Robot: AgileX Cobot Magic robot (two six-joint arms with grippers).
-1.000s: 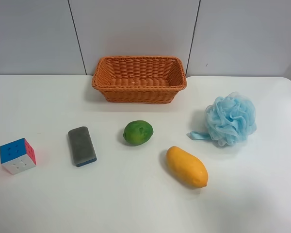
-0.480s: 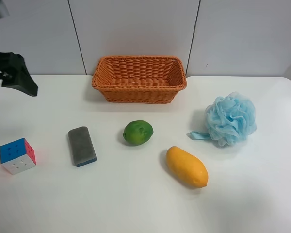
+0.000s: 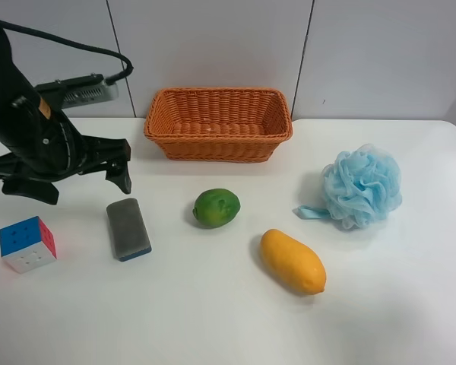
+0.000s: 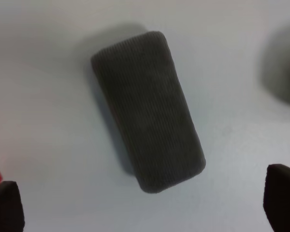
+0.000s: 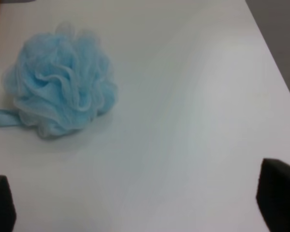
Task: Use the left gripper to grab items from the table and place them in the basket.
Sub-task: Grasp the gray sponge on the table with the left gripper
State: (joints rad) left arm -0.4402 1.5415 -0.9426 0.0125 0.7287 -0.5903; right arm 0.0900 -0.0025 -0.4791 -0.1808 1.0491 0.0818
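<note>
Start only: found orange-brown woven wicker basket (image 3: 213,148) empty, with grey eraser block (image 3: 128,229), multicoloured puzzle cube (image 3: 27,243), round green fruit (image 3: 216,207), orange mango (image 3: 292,261) and light-blue mesh puff (image 3: 362,186) all lying on white desk (image 3: 213,319). Hovered black left gripper (image 3: 83,182) wide open, holding nothing, above the eraser block.

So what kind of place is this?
Probably a robot test lab, not a home: a plain white table against bare wall panels, and the left end effector over mismatched props like the eraser and puzzle cube.
</note>
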